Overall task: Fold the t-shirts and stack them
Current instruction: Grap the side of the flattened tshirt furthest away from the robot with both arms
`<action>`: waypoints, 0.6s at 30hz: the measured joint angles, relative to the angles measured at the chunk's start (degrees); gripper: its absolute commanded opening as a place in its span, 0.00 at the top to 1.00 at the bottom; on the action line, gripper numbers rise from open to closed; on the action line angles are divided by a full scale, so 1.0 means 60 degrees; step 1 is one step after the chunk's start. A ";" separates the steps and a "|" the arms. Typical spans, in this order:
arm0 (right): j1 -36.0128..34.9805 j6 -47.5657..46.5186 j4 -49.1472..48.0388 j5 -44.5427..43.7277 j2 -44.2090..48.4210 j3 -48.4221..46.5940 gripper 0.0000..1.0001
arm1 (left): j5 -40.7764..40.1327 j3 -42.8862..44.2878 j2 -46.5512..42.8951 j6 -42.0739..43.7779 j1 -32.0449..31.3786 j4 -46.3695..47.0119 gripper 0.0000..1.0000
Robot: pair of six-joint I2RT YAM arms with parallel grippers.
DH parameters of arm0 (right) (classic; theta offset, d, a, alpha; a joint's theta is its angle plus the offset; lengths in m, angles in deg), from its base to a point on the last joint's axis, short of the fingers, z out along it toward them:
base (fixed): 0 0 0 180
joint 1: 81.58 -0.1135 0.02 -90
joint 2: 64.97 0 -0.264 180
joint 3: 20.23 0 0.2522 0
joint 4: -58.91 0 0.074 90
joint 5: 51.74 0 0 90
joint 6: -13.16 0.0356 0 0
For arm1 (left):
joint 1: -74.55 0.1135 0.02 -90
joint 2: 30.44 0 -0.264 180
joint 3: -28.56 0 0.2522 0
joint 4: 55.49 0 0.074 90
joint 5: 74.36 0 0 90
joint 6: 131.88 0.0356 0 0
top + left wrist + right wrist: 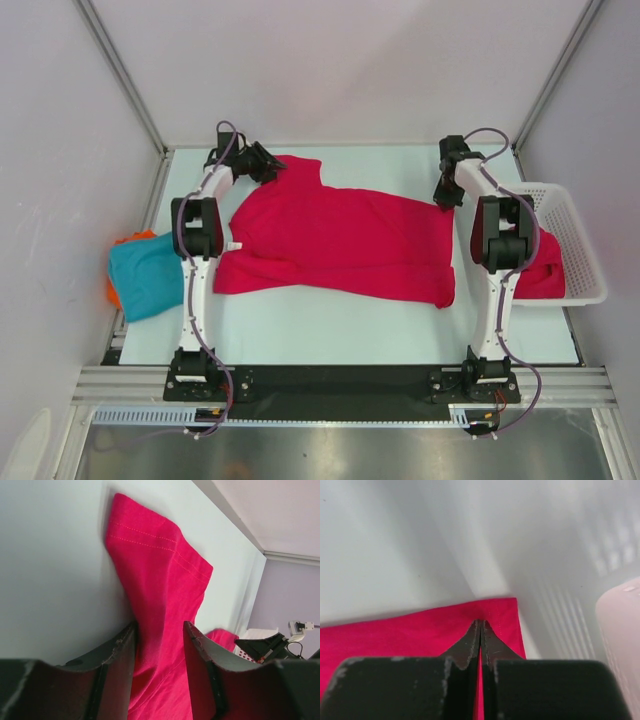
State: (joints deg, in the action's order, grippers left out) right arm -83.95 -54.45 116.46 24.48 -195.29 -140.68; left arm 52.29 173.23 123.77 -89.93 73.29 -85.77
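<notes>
**Tool state.** The right tool (480, 625) has its fingers pressed together, pinching a corner of the crimson t-shirt (340, 245). Only a narrow edge of cloth sits at its tips. The left tool (159, 630) has its fingers part-spread, straddling a sleeve (150, 555) of the same shirt, with cloth bunched between them. Whether they bear on it cannot be told.

**Location.** The shirt lies open on the bench (330, 320), spanning from one tool to the other and back toward the arm bases. A teal t-shirt (150, 275) lies behind and outboard of the left tool. A second crimson t-shirt (545, 275) sits in the basket (580, 240), just outboard of the right tool.

**Risks, as judged.**
1. The right pinch is shallow, so tension in the cloth could pull the corner free.
2. If the left tool lifts without a firm hold, the sleeve could slide out and the shirt would hang from one corner.
3. A bunched sleeve gives a poor edge, so a twisted or creased fold is likely.
4. An uneven lift could drag the cloth askew across the bench.
</notes>
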 measured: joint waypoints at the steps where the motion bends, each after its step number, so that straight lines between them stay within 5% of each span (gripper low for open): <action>1: 0.0000 -0.0029 0.0004 -0.0055 0.0051 0.0011 1.00 | -0.0018 -0.0004 -0.0029 0.0033 0.0000 -0.0084 0.53; 10: -0.0015 -0.0248 -0.0007 -0.0455 0.1107 0.0157 0.98 | -0.0160 -0.0142 -0.0725 0.0594 0.0000 -0.0765 0.54; 14: 0.0076 -0.0237 0.0036 -0.0415 0.1169 0.0149 0.62 | -0.0240 -0.0142 -0.1089 0.0790 0.0000 -0.0940 0.54; 18: 0.0255 -0.0255 0.0153 -0.0364 0.0892 0.0149 0.58 | -0.0277 -0.0182 -0.1319 0.0969 0.0000 -0.1013 0.54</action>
State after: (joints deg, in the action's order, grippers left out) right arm -82.42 -55.98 117.38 22.29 -189.94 -139.79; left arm 50.63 172.14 115.86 -84.12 73.29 -91.84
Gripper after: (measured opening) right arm 0.399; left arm 0.459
